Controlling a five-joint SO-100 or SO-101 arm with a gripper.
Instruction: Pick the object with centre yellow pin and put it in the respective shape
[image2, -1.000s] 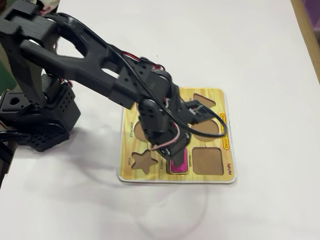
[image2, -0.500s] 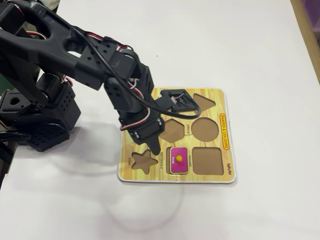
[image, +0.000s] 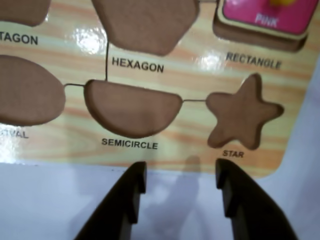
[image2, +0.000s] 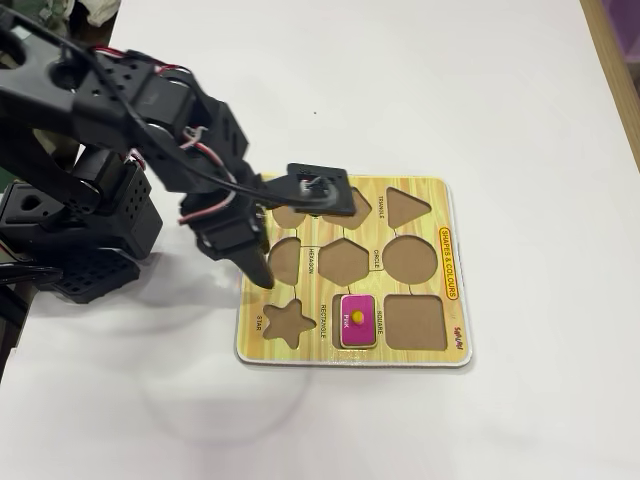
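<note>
Fixed view, left to right: black arm base on the white bench (image2: 520, 120), arm reaching right, fingers (image2: 258, 268) hanging over the left edge of the yellow wood-grain shape board (image2: 420, 190). A flat black square part of the arm covers the board's upper left cutouts. The fingers are narrow-to-moderately parted with nothing between them; the wrist view shows the two dark fingers (image: 181, 176) apart over bare bench just off the board's edge, near the SEMICIRCLE (image: 132, 107) and STAR (image: 241, 112) cutouts.

Board cutouts seen in the fixed view: star (image2: 289, 322) at lower left, hexagon (image2: 344, 262) mid, circle (image2: 410, 258) and triangle (image2: 407, 207) to the right, SQUARE cutout (image2: 414, 322) at lower right. All brown and unfilled apart from one.

The object with centre yellow pin (image2: 357, 320) sits in the respective shape (image2: 358, 345), between star and square in the bottom row, well apart from the fingers. Nothing lies over it. Its long axis runs up-down in the fixed view, matching the cutout. It is a flat magenta-pink rectangle, pale rim, round yellow knob at centre. In the wrist view its corner (image: 270, 17) shows at top right, above the RECTANGLE label, with "PINK" printed on it; a strip of brown recess shows along its lower edge.
</note>
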